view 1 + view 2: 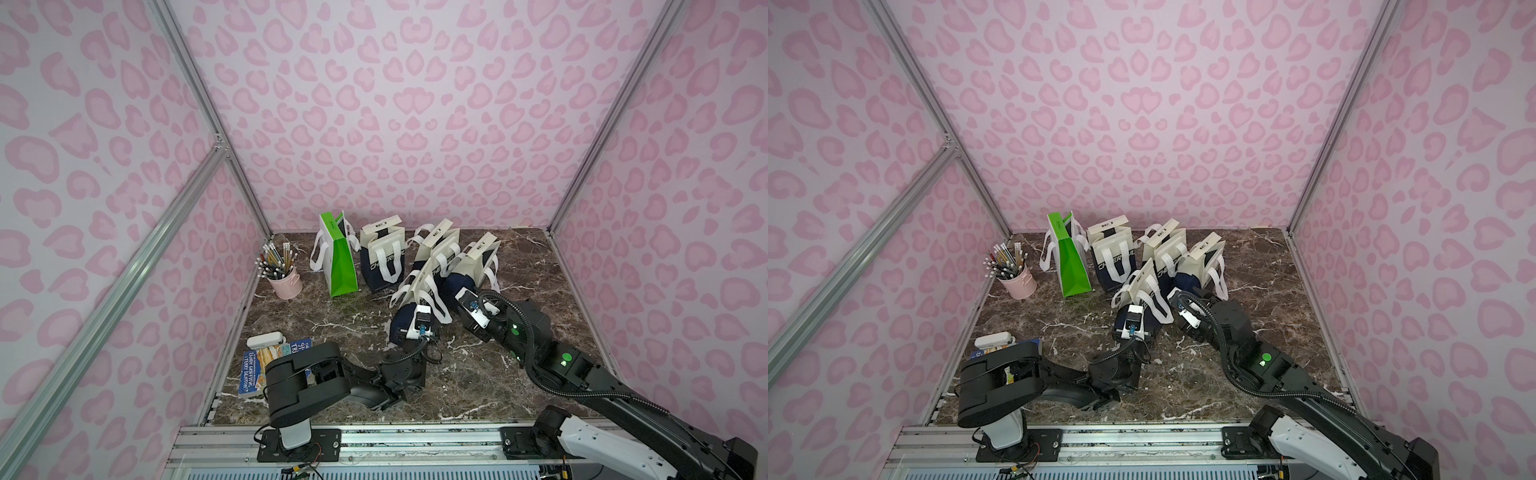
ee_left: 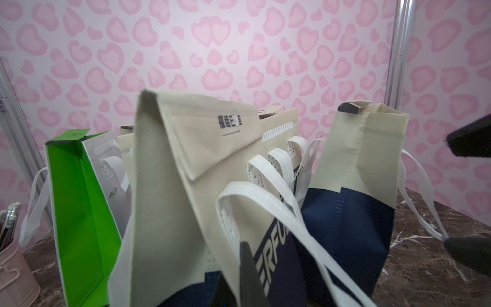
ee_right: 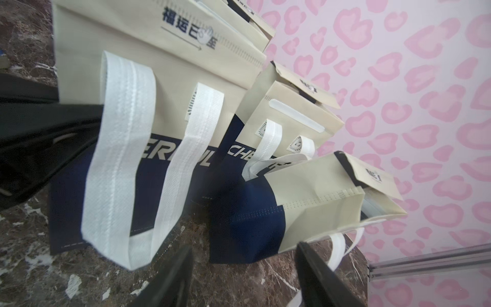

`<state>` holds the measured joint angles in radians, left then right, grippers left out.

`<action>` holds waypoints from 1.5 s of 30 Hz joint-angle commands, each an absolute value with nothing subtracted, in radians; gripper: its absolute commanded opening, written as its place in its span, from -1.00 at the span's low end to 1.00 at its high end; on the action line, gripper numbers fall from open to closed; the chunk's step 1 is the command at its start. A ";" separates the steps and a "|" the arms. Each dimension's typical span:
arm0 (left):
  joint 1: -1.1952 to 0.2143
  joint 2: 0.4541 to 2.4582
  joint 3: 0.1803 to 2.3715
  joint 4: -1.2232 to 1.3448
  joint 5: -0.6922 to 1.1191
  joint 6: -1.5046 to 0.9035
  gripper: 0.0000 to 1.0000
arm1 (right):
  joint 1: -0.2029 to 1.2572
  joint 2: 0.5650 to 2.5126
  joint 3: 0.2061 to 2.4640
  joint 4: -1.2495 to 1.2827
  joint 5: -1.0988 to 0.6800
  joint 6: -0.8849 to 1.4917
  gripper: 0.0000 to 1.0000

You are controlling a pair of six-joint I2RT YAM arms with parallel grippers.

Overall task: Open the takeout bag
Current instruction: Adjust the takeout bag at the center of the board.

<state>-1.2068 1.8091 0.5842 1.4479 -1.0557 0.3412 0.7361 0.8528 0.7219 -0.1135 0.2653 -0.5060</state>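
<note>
The nearest cream-and-navy takeout bag [image 1: 417, 286] [image 1: 1142, 286] leans toward the front of the marble table, and its top flap [image 2: 212, 133] is folded down. My left gripper [image 2: 245, 256] is shut on this bag low down, where the cream panel meets the navy print. One dark finger [image 2: 248, 271] shows against the fabric. My right gripper [image 3: 244, 265] [image 1: 459, 293] stands open just short of the navy base of the rightmost bag [image 3: 265, 223] [image 1: 478, 257], with that base in view between its fingers. That bag's flap [image 3: 372, 175] is lifted.
Two more cream-and-navy bags [image 1: 382, 257] [image 1: 436, 245] and a green bag [image 1: 343, 266] stand behind. A pink cup of pencils [image 1: 284, 278] is at the back left. A book [image 1: 257, 365] with a white object [image 1: 266, 338] on it lies front left, beside the left arm.
</note>
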 commanded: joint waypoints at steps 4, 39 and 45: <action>-1.190 1.938 0.636 1.468 -1.026 0.103 -0.91 | 0.736 0.877 0.754 -0.061 0.206 -0.488 0.32; -1.198 2.112 0.760 1.558 -0.871 -0.138 -0.92 | 0.793 0.820 0.601 0.187 0.271 -0.628 0.28; -1.206 2.124 0.772 1.553 -0.883 -0.136 -0.91 | 0.775 0.859 0.630 0.200 0.278 -0.629 0.17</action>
